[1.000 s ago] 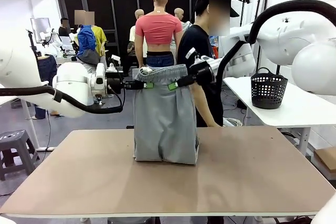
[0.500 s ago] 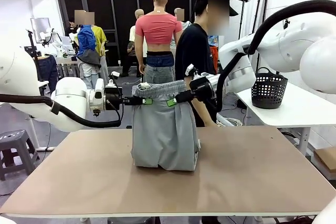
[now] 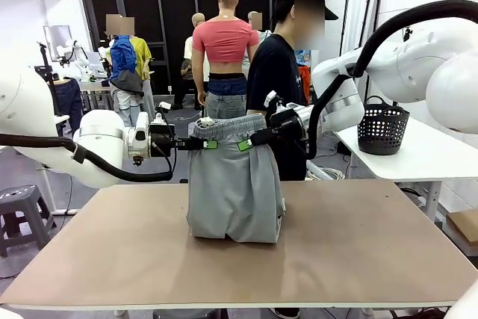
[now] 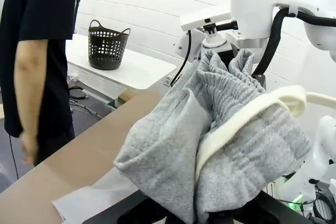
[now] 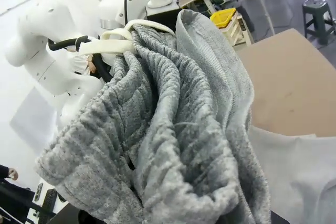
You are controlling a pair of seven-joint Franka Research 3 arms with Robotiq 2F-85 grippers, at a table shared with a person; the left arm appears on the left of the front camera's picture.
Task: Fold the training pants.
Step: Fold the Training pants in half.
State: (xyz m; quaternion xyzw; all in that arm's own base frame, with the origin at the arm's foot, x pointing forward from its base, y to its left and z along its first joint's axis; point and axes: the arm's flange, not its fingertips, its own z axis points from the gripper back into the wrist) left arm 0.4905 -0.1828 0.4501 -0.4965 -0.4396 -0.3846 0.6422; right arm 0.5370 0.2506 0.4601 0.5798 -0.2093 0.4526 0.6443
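Above the middle of the surface (image 3: 358,252), you see the training pants (image 3: 234,184) hanging waistband-up between the two arms, with the leg hems bunched and resting on the tabletop. The left gripper (image 3: 203,143) holds one end of the gathered waistband (image 3: 231,125), its jaws pressed together on the cloth; the right gripper (image 3: 249,140) holds the other end in the same way, jaws pinching the band. In the left wrist view the grey jersey (image 4: 210,145) bunches thickly over that arm's fingers, with the white drawstring (image 4: 247,116) looping across it. In the right wrist view the ribbed elastic (image 5: 157,108) folds in heavy pleats close to the lens, with the drawstring (image 5: 123,38) behind.

You should expect a light, limp, soft fabric: it sags between the two holds, keeps no shape of its own and will drape wherever you lower it. The elastic band is the thickest and firmest part, so it is probably the safest place to hold; the thin legs may slide or crease. The loose cord could snag on a finger. A person (image 3: 280,72) stands beyond the far edge, just behind the garment.
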